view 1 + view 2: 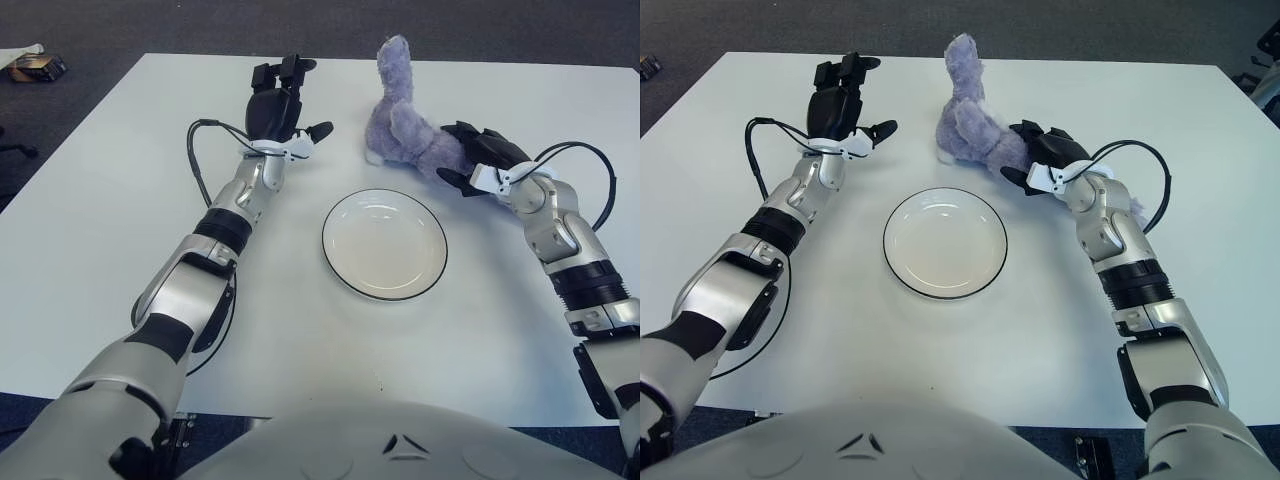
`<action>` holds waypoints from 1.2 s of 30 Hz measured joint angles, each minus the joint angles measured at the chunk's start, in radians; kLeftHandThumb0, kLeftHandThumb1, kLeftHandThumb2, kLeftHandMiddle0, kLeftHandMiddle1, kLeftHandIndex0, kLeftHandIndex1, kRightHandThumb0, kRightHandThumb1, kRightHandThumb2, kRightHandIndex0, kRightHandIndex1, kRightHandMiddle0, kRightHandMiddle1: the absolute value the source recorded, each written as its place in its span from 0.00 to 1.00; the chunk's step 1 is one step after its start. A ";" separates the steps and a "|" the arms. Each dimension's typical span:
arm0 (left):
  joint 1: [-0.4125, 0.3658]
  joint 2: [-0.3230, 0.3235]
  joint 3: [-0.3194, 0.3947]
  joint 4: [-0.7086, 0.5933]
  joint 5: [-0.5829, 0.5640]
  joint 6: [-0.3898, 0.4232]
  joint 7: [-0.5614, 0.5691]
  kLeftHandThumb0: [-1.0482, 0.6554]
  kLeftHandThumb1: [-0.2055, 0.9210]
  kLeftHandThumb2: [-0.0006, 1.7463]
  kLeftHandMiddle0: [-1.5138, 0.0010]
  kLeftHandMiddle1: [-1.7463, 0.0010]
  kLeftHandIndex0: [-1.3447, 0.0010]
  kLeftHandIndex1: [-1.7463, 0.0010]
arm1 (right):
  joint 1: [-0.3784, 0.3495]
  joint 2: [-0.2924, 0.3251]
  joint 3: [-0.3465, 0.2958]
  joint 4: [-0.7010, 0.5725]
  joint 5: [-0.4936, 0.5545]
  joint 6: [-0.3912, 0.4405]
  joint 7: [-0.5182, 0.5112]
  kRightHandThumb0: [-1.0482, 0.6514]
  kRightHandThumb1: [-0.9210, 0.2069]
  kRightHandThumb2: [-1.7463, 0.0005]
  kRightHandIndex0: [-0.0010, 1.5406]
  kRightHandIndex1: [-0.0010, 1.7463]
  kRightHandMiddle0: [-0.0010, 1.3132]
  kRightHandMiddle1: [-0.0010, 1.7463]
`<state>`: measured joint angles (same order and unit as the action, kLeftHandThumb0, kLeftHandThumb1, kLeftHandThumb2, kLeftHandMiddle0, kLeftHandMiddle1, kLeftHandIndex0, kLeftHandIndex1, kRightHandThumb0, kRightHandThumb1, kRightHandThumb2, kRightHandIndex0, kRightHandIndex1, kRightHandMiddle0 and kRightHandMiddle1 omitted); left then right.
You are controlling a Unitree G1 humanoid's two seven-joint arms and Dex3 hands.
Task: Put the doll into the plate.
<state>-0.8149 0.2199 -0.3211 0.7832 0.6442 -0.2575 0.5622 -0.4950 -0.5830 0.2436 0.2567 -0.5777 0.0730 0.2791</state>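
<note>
A purple plush doll [400, 125] sits on the table just beyond the plate, one end standing upright. The white plate [385, 243] with a dark rim lies in the middle of the table and holds nothing. My right hand [455, 160] is at the doll's right end, with its black fingers still open around the plush body. My left hand [280, 100] is held to the left of the doll, apart from it, with fingers spread and holding nothing.
The white table [120, 230] stands on dark carpet. A small box [35, 67] lies on the floor beyond the table's far left corner. Black cables loop out from both wrists [200, 150].
</note>
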 measured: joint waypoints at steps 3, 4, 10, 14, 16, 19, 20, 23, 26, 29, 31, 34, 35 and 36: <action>0.003 0.000 0.001 -0.007 0.000 0.000 0.002 0.34 0.68 0.55 1.00 0.48 1.00 0.39 | -0.002 0.004 0.003 0.030 0.000 -0.015 -0.024 0.03 0.00 0.50 0.00 0.45 0.00 0.24; 0.004 0.000 0.001 -0.011 0.000 0.000 0.002 0.34 0.68 0.55 1.00 0.49 1.00 0.39 | -0.003 0.005 0.004 0.038 0.000 -0.020 -0.032 0.03 0.00 0.50 0.00 0.45 0.00 0.24; 0.023 0.000 0.003 -0.042 0.000 0.002 0.003 0.35 0.67 0.55 1.00 0.49 1.00 0.38 | -0.010 0.010 0.014 0.084 0.000 -0.046 -0.070 0.03 0.00 0.51 0.00 0.43 0.00 0.23; 0.039 0.000 0.003 -0.060 0.000 0.004 0.003 0.35 0.67 0.55 1.00 0.48 1.00 0.37 | -0.014 0.011 0.019 0.105 0.000 -0.057 -0.088 0.02 0.00 0.51 0.00 0.44 0.00 0.24; 0.047 0.000 0.002 -0.069 0.001 0.004 0.003 0.36 0.66 0.56 1.00 0.47 1.00 0.37 | -0.014 0.012 0.019 0.114 0.001 -0.061 -0.095 0.03 0.00 0.52 0.00 0.45 0.00 0.24; 0.056 0.001 0.002 -0.081 0.001 0.006 0.002 0.37 0.65 0.56 1.00 0.47 1.00 0.36 | -0.015 0.015 0.019 0.125 0.001 -0.066 -0.108 0.03 0.00 0.53 0.00 0.46 0.00 0.25; 0.059 0.002 0.002 -0.085 0.001 0.007 0.002 0.37 0.65 0.56 1.00 0.47 1.00 0.36 | -0.015 0.016 0.019 0.128 0.001 -0.069 -0.112 0.03 0.00 0.53 0.00 0.47 0.00 0.25; 0.071 0.005 0.003 -0.103 0.001 0.014 0.001 0.37 0.65 0.57 1.00 0.46 1.00 0.36 | -0.016 0.021 0.021 0.137 0.001 -0.074 -0.125 0.05 0.00 0.55 0.01 0.48 0.00 0.28; 0.081 0.007 0.003 -0.116 0.002 0.020 0.000 0.37 0.65 0.57 1.00 0.46 1.00 0.36 | -0.015 0.027 0.022 0.145 0.001 -0.078 -0.140 0.06 0.00 0.57 0.01 0.49 0.00 0.30; 0.089 0.010 0.003 -0.126 0.003 0.025 0.000 0.37 0.65 0.57 1.00 0.46 1.00 0.37 | -0.015 0.030 0.024 0.150 0.000 -0.082 -0.154 0.09 0.00 0.59 0.01 0.50 0.00 0.34; 0.095 0.010 0.003 -0.136 0.003 0.031 0.000 0.36 0.66 0.57 1.00 0.45 1.00 0.38 | -0.013 0.031 0.027 0.152 -0.004 -0.086 -0.169 0.10 0.00 0.60 0.01 0.52 0.00 0.38; 0.106 0.011 0.005 -0.152 0.002 0.041 -0.003 0.36 0.66 0.57 1.00 0.44 1.00 0.38 | -0.013 0.035 0.040 0.165 -0.027 -0.093 -0.207 0.11 0.00 0.61 0.00 0.62 0.00 0.48; 0.110 0.012 0.006 -0.156 0.002 0.044 -0.006 0.35 0.67 0.56 1.00 0.43 1.00 0.38 | -0.021 0.040 0.047 0.185 -0.037 -0.103 -0.231 0.13 0.00 0.62 0.00 0.71 0.00 0.60; 0.113 0.012 0.007 -0.159 0.001 0.046 -0.010 0.35 0.67 0.56 1.00 0.42 1.00 0.38 | -0.029 0.045 0.054 0.208 -0.044 -0.112 -0.253 0.14 0.00 0.63 0.00 0.75 0.00 0.64</action>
<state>-0.7023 0.2322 -0.3145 0.6247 0.6453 -0.2112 0.5526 -0.5242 -0.5384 0.2971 0.4642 -0.6214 -0.0390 0.0257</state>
